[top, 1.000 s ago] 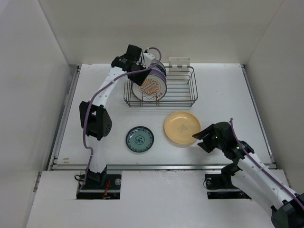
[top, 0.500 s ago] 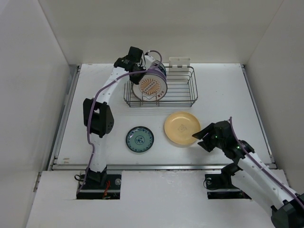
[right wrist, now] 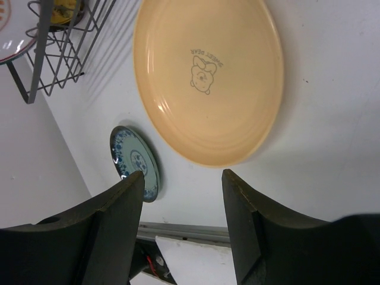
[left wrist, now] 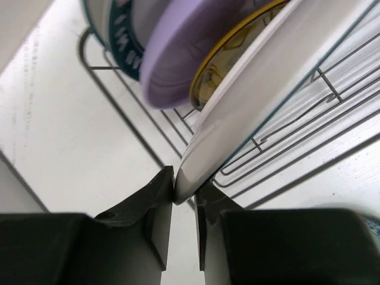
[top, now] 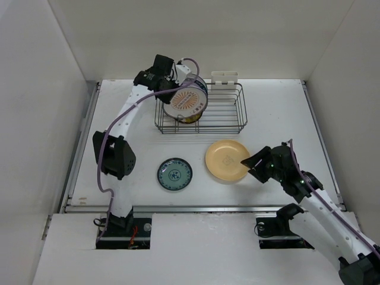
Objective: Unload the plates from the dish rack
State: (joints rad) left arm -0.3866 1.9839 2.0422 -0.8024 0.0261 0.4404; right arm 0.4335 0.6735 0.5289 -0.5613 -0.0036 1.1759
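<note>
Pinching rim of orange-pattern plate [left wrist: 267,89], left gripper [left wrist: 183,190] fingers clamp it tight. We see plate tilted at left end of dish rack [top: 231,113], lavender plate [left wrist: 184,53] just beside. Right gripper [right wrist: 181,177] fingers spread wide over yellow plate [right wrist: 208,77], flat on table [top: 279,113] on near side of rack. Teal plate [top: 174,174] lies left of it.
</note>
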